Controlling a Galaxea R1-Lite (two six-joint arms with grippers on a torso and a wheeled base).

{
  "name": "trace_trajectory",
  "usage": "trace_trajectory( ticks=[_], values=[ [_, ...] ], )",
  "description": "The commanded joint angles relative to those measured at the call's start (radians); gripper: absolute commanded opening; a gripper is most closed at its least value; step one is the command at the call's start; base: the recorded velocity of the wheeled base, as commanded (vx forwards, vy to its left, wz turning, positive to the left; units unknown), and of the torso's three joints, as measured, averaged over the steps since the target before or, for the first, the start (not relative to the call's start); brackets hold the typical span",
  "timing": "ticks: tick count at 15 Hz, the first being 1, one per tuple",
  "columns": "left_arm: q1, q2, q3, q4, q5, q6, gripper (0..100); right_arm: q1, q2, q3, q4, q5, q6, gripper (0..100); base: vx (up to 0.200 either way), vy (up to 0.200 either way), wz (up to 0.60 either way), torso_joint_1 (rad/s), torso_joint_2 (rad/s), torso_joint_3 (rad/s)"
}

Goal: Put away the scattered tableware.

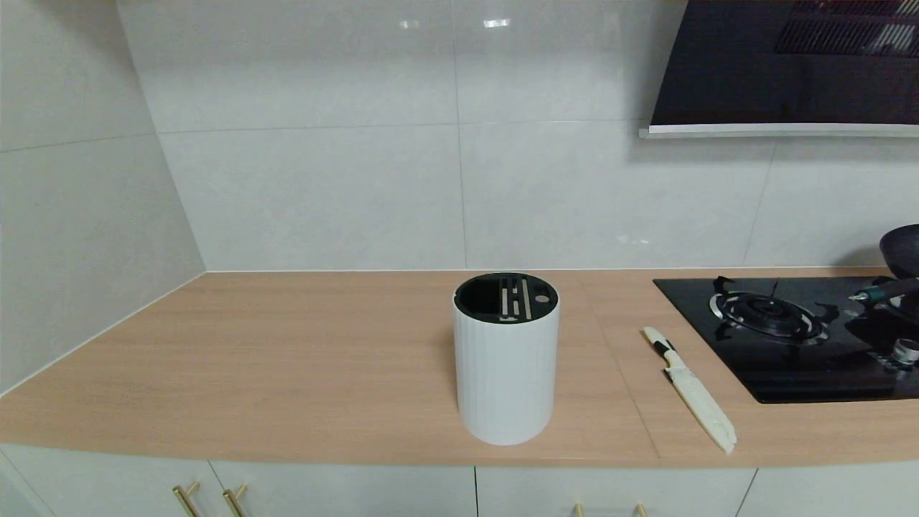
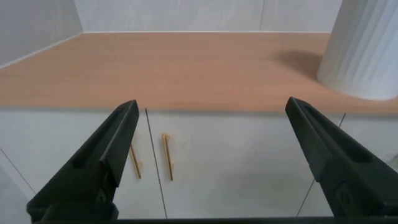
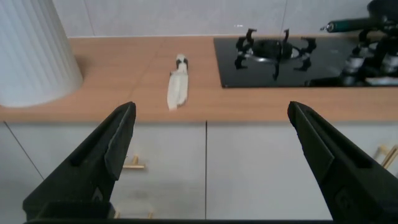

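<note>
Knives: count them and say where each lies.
1. The knife lies flat on the counter between the white holder and the stove. More could sit hidden deep in the holder's slots.

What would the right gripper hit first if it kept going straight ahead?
The open right gripper would likely meet the countertop's front edge, or the cabinet door just below; height is unclear. The knife lies beyond it.

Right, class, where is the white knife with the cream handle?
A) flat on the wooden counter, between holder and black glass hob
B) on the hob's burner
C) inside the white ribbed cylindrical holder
A: the knife lies flat on the counter, apart from the holder and just short of the hob.
</note>
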Motion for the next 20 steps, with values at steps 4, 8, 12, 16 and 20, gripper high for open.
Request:
trace_trajectory(
  ticks=[4,8,12,16,20],
  values=[
    [0.000,0.000,0.000,0.000,0.000,-0.001,100,0.000,0.001,0.000,0.000,0.000,0.000,100,0.000,0.000,0.00,0.267,-0.57,-0.308],
    [0.000,0.000,0.000,0.000,0.000,-0.001,100,0.000,0.001,0.000,0.000,0.000,0.000,100,0.000,0.000,0.00,0.275,-0.57,-0.295],
    [0.000,0.000,0.000,0.000,0.000,-0.001,100,0.000,0.001,-0.001,0.000,0.000,0.000,100,0.000,0.000,0.00,0.183,-0.37,-0.187],
    [0.000,0.000,0.000,0.000,0.000,-0.001,100,0.000,0.001,0.000,0.000,0.000,-0.002,100,0.000,0.000,0.00,0.010,-0.02,-0.010],
    [0.000,0.000,0.000,0.000,0.000,-0.001,100,0.000,0.001,0.000,0.000,0.005,-0.011,100,0.000,0.000,0.00,0.000,0.00,0.000]
  ],
)
